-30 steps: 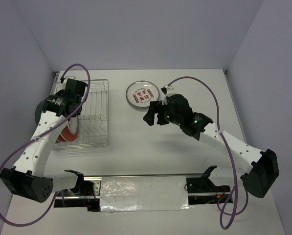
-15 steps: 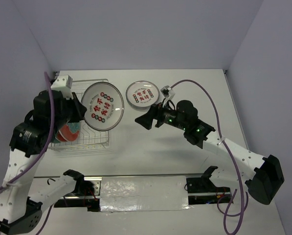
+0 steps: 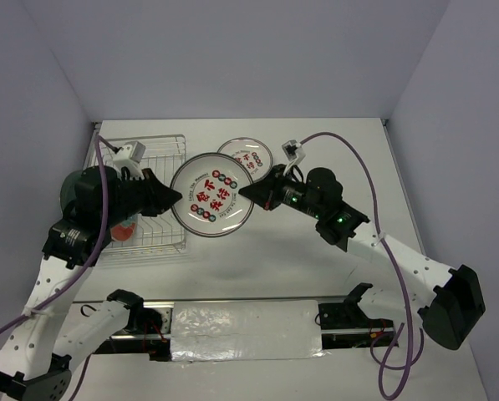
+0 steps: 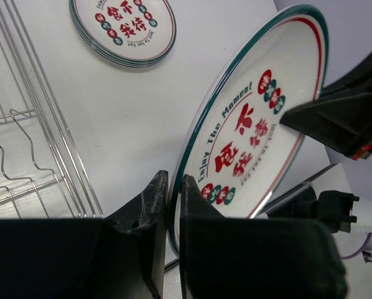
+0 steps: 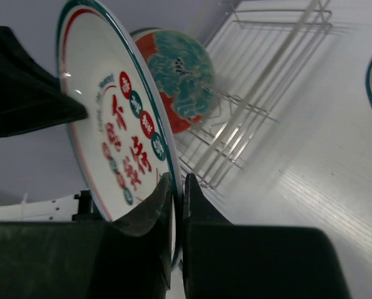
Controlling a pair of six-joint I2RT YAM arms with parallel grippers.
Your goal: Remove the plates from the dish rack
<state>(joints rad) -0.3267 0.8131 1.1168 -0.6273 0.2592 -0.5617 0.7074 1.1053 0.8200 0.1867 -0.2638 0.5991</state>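
A white plate [image 3: 211,205] with red and green characters hangs tilted above the table, between the dish rack [image 3: 170,150] and the table's middle. My left gripper [image 3: 175,198] is shut on its left rim, the edge pinched between the jaws in the left wrist view [image 4: 175,187]. My right gripper [image 3: 242,192] is shut on the opposite rim [image 5: 178,187]. A like white plate [image 3: 247,157] lies flat on the table behind it. A red-and-teal floral plate [image 3: 119,227] stands upright in the rack [image 5: 254,124].
The silver wire rack sits at the table's left, its prongs [image 4: 23,156] bare near my left wrist. The plate lying flat [image 4: 126,28] is just right of the rack. Side walls close in left and right.
My left arm lifted the white plate out of the rack and carried it right. My right gripper, open before, moved to the plate's right rim and closed on it.
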